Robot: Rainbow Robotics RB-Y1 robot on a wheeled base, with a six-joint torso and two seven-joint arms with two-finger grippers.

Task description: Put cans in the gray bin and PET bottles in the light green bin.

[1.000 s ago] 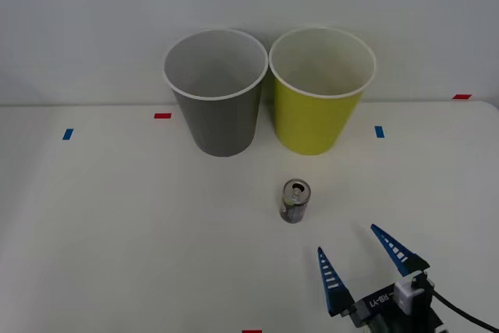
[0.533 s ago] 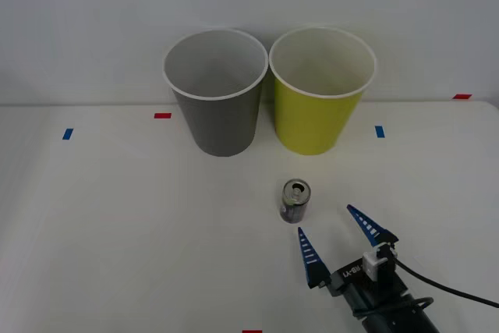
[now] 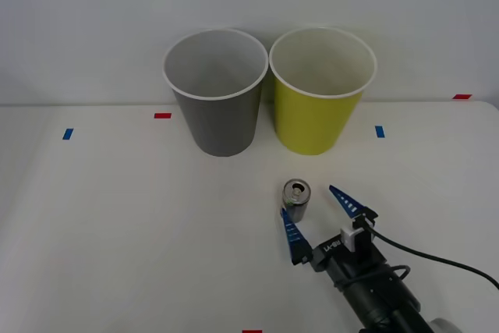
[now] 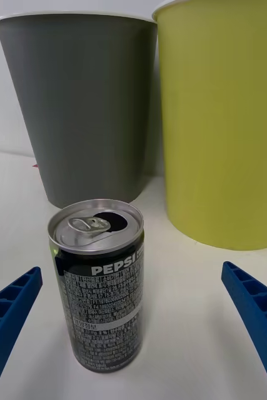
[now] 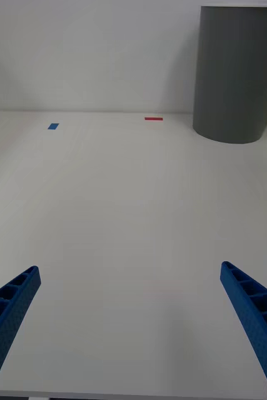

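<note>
Can, small, slim, dark with a silver top (image 3: 295,200), is standing upright on the white table (image 3: 117,224), at six o'clock from the dark gray tapered bin (image 3: 216,91) and yellow-green tapered bin (image 3: 321,87). Right gripper (image 3: 320,217) is sitting spread wide just beside it, seemingly not touching. Left gripper (image 5: 133,331) is hovering spread over bare table.

cans: 1 (image 3: 295,200) | gray bins: 1 (image 3: 217,91) | green bins: 1 (image 3: 320,95) | grippers: 2 (image 3: 320,219) (image 5: 133,325)
</note>
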